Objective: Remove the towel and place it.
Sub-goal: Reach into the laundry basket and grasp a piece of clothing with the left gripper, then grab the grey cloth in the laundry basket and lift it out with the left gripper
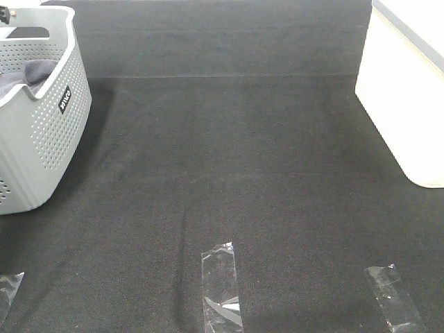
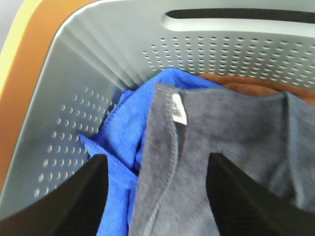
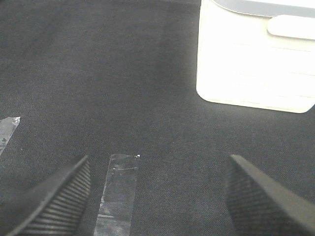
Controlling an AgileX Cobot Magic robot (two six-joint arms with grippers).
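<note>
Heads up, the towel (image 2: 226,137) sits in the basket (image 1: 48,139) at the surface's (image 1: 243,152) far-left corner, left end effector (image 2: 156,162) spread over its hem, right end effector (image 3: 158,160) spread too, so a pinch might drag the blue cloth (image 2: 123,128) along.

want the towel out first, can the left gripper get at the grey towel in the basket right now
Probably yes: the grey towel lies on top in the basket, right between the open jaws of the left gripper, with the blue cloth beside it and nothing over it.
</note>
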